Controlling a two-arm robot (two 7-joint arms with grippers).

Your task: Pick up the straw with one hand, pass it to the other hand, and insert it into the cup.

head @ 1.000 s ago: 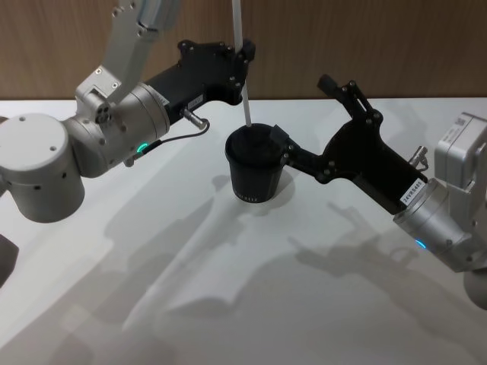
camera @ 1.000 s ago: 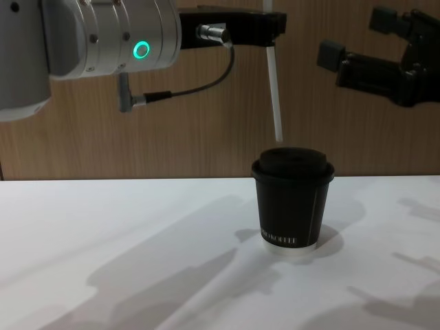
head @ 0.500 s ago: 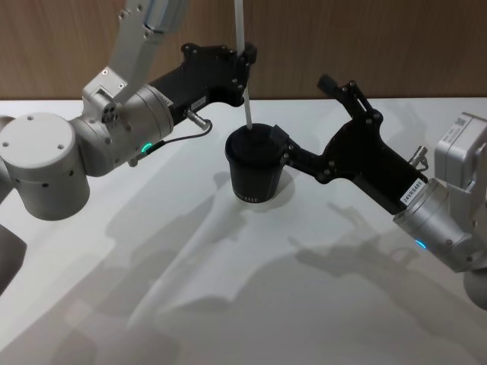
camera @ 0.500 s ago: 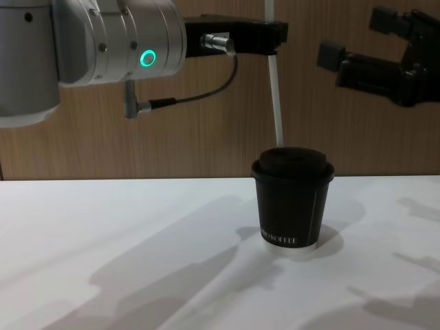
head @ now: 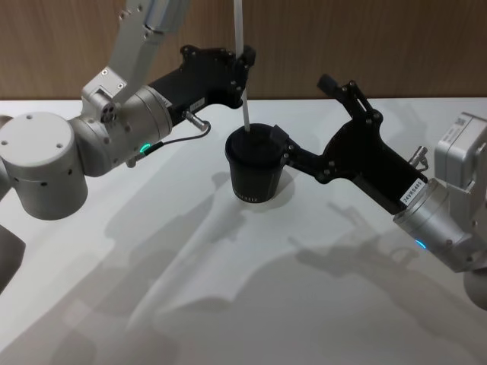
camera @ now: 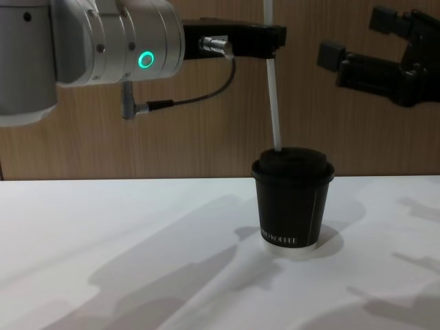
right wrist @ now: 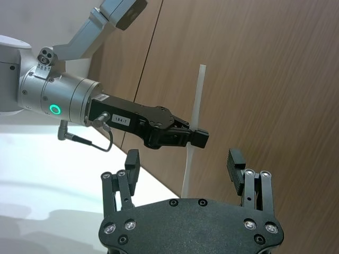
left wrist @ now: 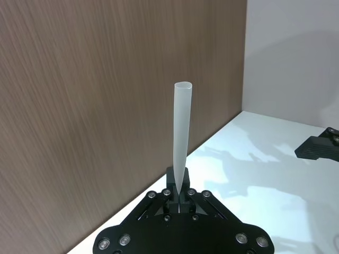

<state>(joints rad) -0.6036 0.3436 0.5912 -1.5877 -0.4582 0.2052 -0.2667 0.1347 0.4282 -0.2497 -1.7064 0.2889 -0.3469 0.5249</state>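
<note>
while our left gripper [camera: 273, 36] pinches the straw [camera: 274, 103] near-upright, its tip meets the lid of the cup [camera: 292, 199] on the table [camera: 137, 261]. we should descend slowly and vertically into the hole. right gripper [right wrist: 185, 169] waits spread wide just beside.

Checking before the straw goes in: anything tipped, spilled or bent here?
Nothing stands out. The cup stands upright with its lid on, no spill around it. The left hand holds the straw straight, nearly vertical, its lower end at the lid. The right hand is open nearby.
</note>
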